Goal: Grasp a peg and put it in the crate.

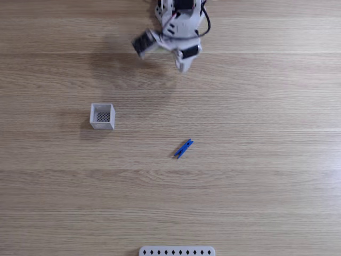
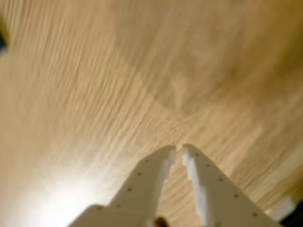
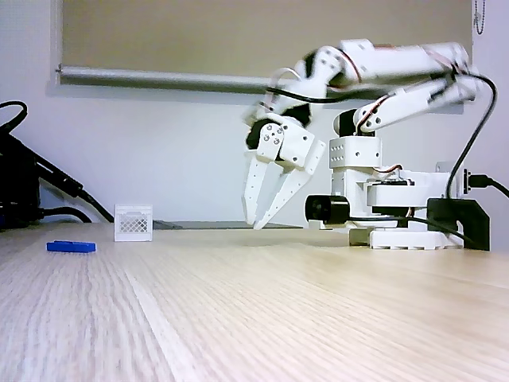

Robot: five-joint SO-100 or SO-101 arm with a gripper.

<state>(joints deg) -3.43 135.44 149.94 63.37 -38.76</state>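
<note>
The gripper hangs just above the table near the arm's base, its two white fingers nearly pressed together at the tips, nothing between them. In the wrist view the wood grain is smeared, so I'd guess the arm is swinging. The peg lies flat and slanted on the bare wood, well apart from the gripper, with the crate standing off to its left in the top-down fixed view. The risk as I see it: if the jaws don't spread before coming down, they'll push the slim peg away, and its slant calls for a wrist turn.
</note>
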